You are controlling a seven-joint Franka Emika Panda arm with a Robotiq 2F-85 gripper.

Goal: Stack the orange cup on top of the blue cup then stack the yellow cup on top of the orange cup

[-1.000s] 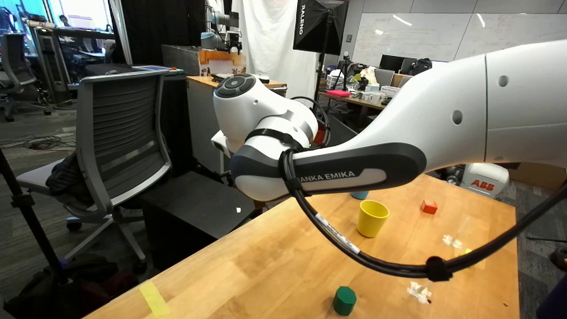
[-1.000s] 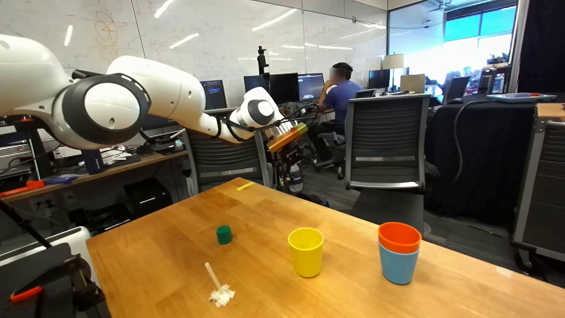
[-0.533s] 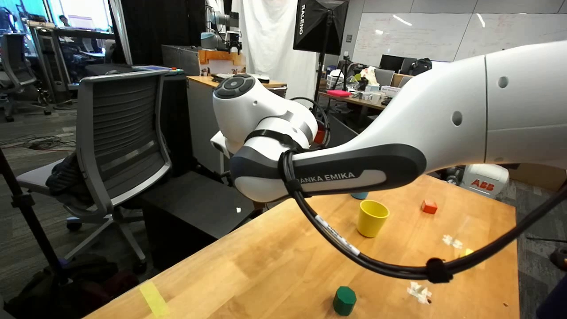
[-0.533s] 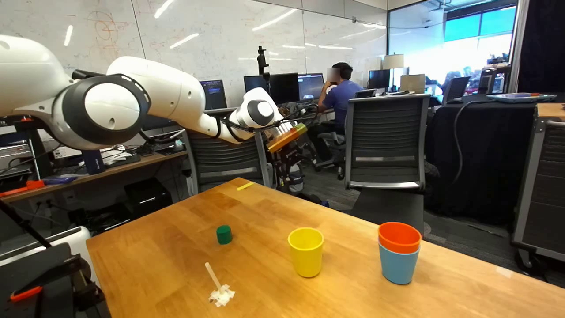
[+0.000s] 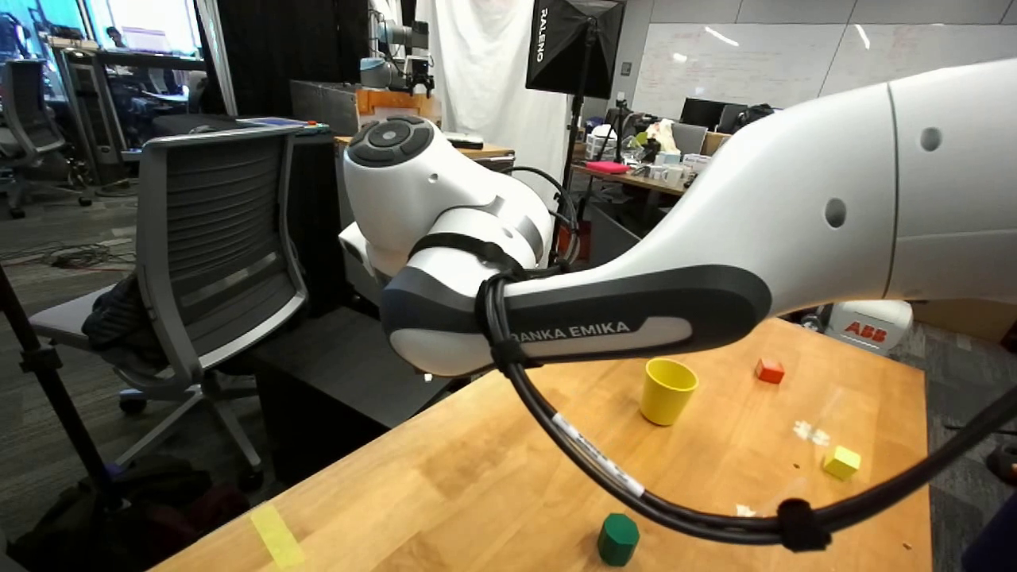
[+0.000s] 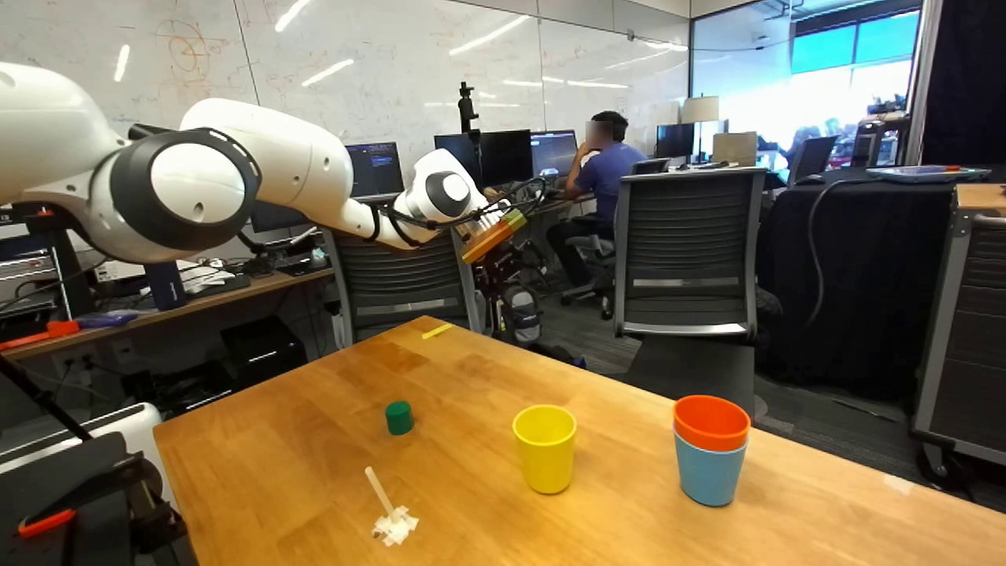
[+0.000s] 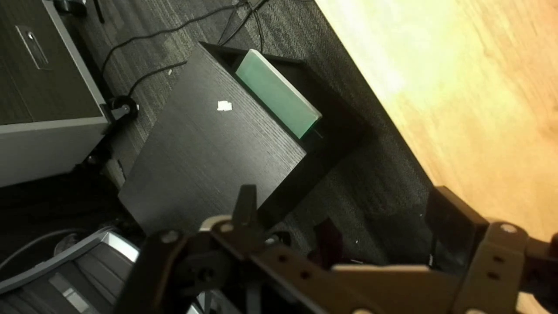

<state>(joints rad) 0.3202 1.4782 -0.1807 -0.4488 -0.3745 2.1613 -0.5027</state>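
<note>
In an exterior view the orange cup [image 6: 711,424] sits nested in the blue cup [image 6: 710,476], its rim and upper wall showing above the blue one. Both stand upright near the table's edge; the arm hides them in an exterior view. The yellow cup [image 5: 667,395] stands upright and apart from that pair, mouth up, and shows in both exterior views. My gripper [image 7: 343,204] is open, fingers wide apart with nothing between them. It hangs past the table's edge, away from all the cups, over dark floor and a black cabinet in the wrist view.
On the table [image 6: 314,440] are a green cylinder [image 6: 399,418], a red block [image 5: 769,370], a yellow block [image 5: 842,462] and a thin stick [image 6: 379,491] taped upright. A black cabinet [image 7: 209,144] and a chair [image 6: 688,259] stand beside the table. A cable [image 5: 588,461] loops below the arm.
The arm has shifted left in both exterior views, mostly in the last half second. It now covers the bit of blue cup that showed beneath it. The cups have not moved.
</note>
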